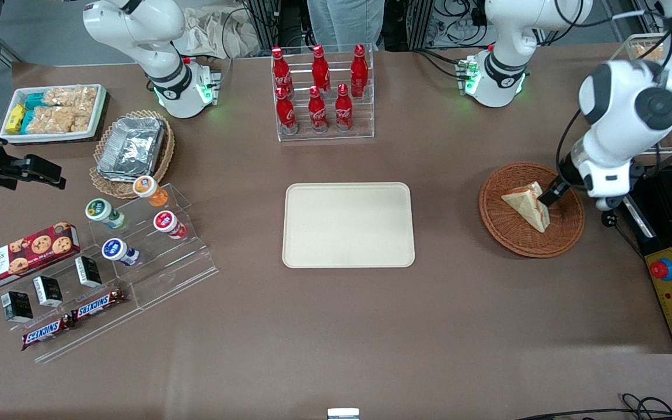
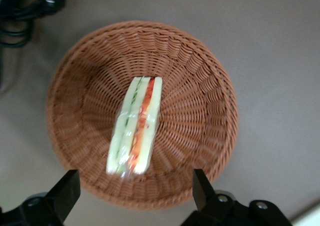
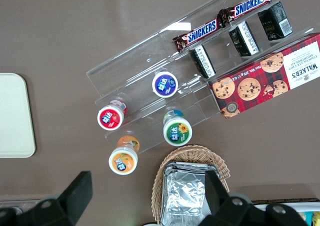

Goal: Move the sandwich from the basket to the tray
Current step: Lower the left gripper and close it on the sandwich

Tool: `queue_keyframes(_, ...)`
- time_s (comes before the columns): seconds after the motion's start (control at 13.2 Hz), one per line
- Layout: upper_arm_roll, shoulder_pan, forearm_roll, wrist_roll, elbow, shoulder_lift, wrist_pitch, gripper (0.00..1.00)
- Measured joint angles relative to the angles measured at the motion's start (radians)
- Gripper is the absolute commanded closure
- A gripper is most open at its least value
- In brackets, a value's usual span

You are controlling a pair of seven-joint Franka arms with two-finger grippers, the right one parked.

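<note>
The wide brown desk (image 1: pixel 336 326) carries everything. Near its middle lies the flat rectangular cream plastic tray (image 1: pixel 348 225) with rounded corners, nothing on it. Well apart from it, toward my working arm's end of the desk, sits the round reddish-brown woven wicker basket (image 1: pixel 508 230). My claw (image 2: pixel 135 193) hangs just above that basket with its two black fingers (image 2: pixel 67 188) spread wide, holding nothing. Inside the basket rests the small triangular sandwich (image 2: pixel 136 126) of pale white bread, standing on edge, its red and green filling facing my wrist.
</note>
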Motion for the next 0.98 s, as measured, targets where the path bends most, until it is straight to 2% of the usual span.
queue_keyframes(0.45,0.000,0.014,0.000,0.000,-0.103,0.164,0.249,0.00)
queue_keyframes(0.53,0.000,0.017,0.000,0.000,-0.107,0.179,0.266,0.08)
queue_keyframes(0.61,0.000,0.018,0.000,0.000,-0.108,0.194,0.279,0.36)
queue_keyframes(0.68,0.000,0.018,0.000,0.000,-0.108,0.209,0.292,0.72)
queue_keyframes(0.76,0.000,0.018,0.000,0.000,-0.108,0.223,0.300,0.95)
queue_keyframes(0.83,0.000,0.018,0.000,0.001,-0.108,0.233,0.304,1.00)
queue_keyframes(0.98,0.000,0.018,0.000,0.002,-0.106,0.241,0.310,1.00)
